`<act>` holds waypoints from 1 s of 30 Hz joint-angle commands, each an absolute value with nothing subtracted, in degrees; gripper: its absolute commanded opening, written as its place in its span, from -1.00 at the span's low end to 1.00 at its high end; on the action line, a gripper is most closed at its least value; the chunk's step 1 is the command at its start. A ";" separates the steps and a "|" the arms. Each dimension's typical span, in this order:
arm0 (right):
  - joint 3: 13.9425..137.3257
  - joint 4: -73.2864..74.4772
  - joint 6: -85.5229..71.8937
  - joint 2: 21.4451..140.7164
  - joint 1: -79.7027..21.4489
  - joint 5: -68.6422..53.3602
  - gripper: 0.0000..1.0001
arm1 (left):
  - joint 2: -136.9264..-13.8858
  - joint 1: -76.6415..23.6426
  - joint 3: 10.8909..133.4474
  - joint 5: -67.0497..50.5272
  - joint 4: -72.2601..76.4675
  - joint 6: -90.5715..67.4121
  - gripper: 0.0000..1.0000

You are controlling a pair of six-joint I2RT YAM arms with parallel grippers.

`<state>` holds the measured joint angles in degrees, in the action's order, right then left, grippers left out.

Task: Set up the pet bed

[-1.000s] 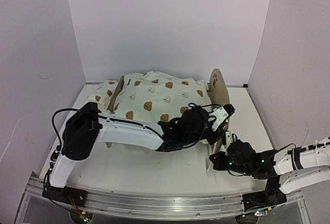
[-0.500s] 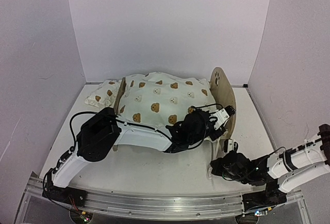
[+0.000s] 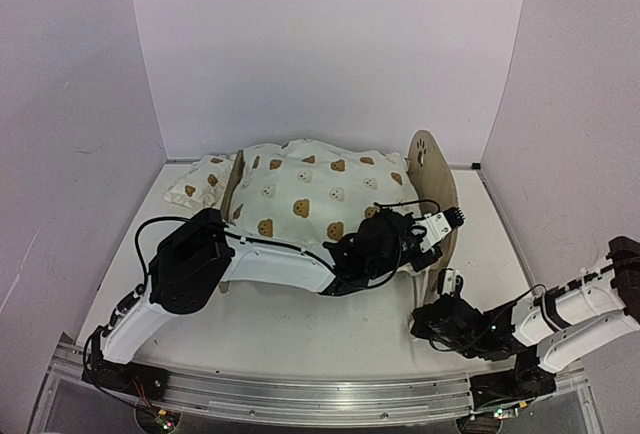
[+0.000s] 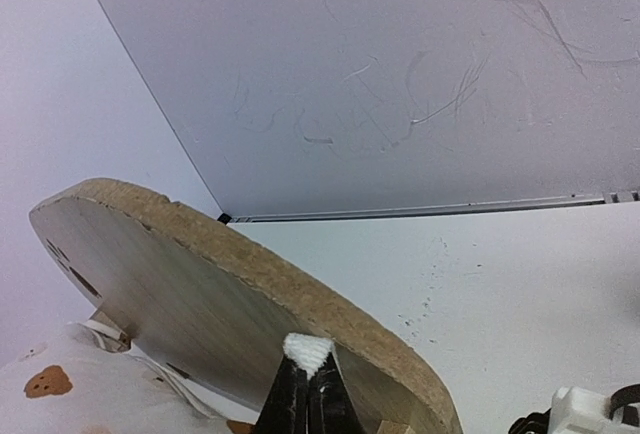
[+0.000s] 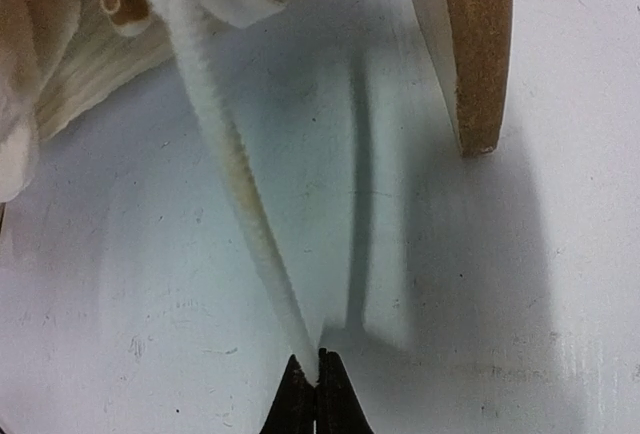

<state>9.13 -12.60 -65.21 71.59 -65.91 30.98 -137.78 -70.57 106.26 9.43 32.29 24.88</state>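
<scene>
— Over the last second our right pincer (image 5: pixel 310 379) has sunk closer to the desk (image 3: pixel 300 329), and our left arm's elbow has swung in nearer the pet bed (image 3: pixel 432 189).

— Where do we see the bed now?

— Toward the back of the desk, lengthwise across the top view. Its headboard (image 3: pixel 231 182) is on the left and its rounded footboard (image 3: pixel 436 169), with the paw-print cutout, is on the right. The bear-print cushion (image 3: pixel 315 189) is heaped on top between the two boards. The small matching pillow (image 3: pixel 197 182) lies just beyond the headboard, outside the frame.

— And our left pincer (image 4: pixel 308 386)?

— It reaches across the front of the bed to the footboard. From the left wrist we see its fingertips pressed together with a white tuft (image 4: pixel 308 351) pinched between them, right against the footboard's thick edge.

— What is our right one holding?

— It is clenched on the end of a tie (image 5: pixel 235 184), low over the desk near the footboard's foot. The tie runs taut and slanting from the fingertips up to the fabric under the bed's corner.

— Does that foot touch the desk?

— We cannot tell. The right wrist view shows the foot and its shadow, but the contact is unclear.
</scene>
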 commanded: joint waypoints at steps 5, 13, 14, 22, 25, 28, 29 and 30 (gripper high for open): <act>8.00 -10.24 -66.00 75.54 -66.98 22.40 -1.00 | -129.14 -68.99 116.75 10.82 54.42 29.56 -1.00; 12.72 6.97 -60.82 63.47 -66.88 26.99 -0.49 | -126.77 -68.93 102.98 12.90 54.59 22.41 -1.00; 14.44 10.73 -60.23 61.51 -66.88 27.57 -0.32 | -126.58 -68.99 101.51 12.99 54.63 21.41 -1.00; 28.46 34.33 -48.43 44.29 -66.88 31.06 0.29 | -119.26 -70.31 88.42 7.20 54.56 12.89 -0.04; 34.80 40.82 -43.03 42.85 -66.88 34.05 0.47 | -114.89 -71.76 83.96 3.34 54.43 11.45 0.17; 39.97 44.26 -37.98 42.46 -66.81 37.34 0.52 | -109.28 -71.98 79.32 -1.32 51.80 5.71 0.59; 41.43 45.17 -36.55 42.52 -66.75 38.70 0.52 | -106.71 -71.97 77.32 -2.71 49.96 4.46 0.72; 42.51 45.54 -35.26 42.60 -66.46 39.63 0.53 | -104.80 -71.98 76.52 -3.09 47.82 3.13 0.74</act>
